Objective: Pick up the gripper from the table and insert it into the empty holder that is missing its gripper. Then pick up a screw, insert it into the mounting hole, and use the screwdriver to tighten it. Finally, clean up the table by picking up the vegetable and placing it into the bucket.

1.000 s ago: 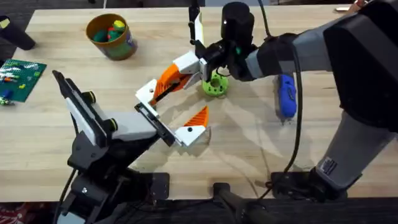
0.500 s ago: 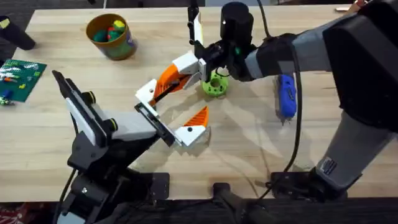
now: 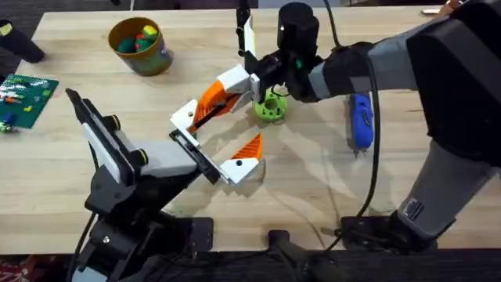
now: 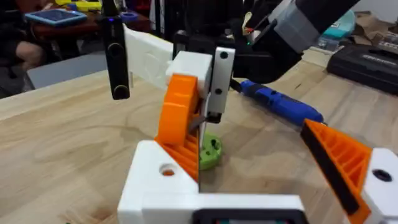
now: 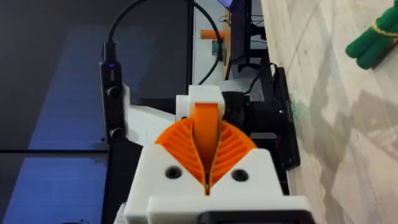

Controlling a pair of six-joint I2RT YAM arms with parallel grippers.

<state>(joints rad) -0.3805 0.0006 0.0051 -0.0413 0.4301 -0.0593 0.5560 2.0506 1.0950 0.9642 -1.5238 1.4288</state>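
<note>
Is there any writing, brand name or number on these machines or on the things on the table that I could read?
None can be read.
Screwdriver: no legible marking.
Bucket: a green and blue band, no words visible.
Green board at the table's edge: coloured specks, too small to read.
Orange gripper and holder: plain, no lettering.

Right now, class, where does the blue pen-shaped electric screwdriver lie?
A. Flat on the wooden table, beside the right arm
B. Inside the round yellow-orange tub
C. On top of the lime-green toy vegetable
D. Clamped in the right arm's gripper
A: the blue pen-shaped electric screwdriver lies flat on the wooden table, while the right gripper is shut on nothing.
</note>
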